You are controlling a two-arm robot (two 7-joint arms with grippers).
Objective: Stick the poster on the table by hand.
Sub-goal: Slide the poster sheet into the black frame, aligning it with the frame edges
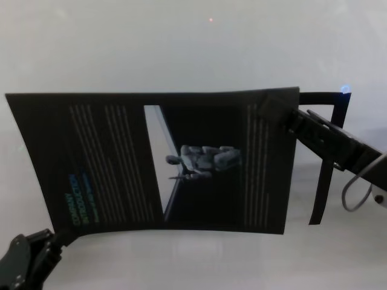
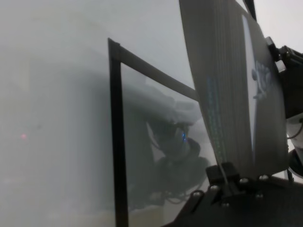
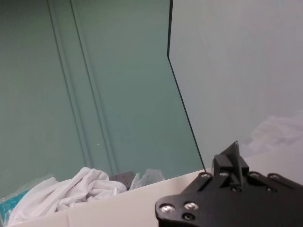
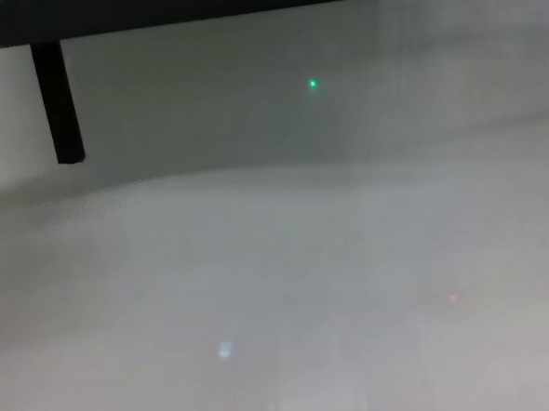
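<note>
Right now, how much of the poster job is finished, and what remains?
Done: both end effectors have the poster picked up. In hand: the left end effector pinches its near left corner, the right end effector its far right corner, holding it above the table. Left: laying it down and pressing it flat.

A thin black frame shows as a strip running down past the right side of the scene in the head view, with a bar across its top; in the left wrist view its upright and slanted bar stand out dark against a pale, hazy background. A small red light spot glows far up in the head view, and the chest view shows a green dot and a fainter red one. In the right wrist view a heap of crumpled white cloth lies below a green wall.
</note>
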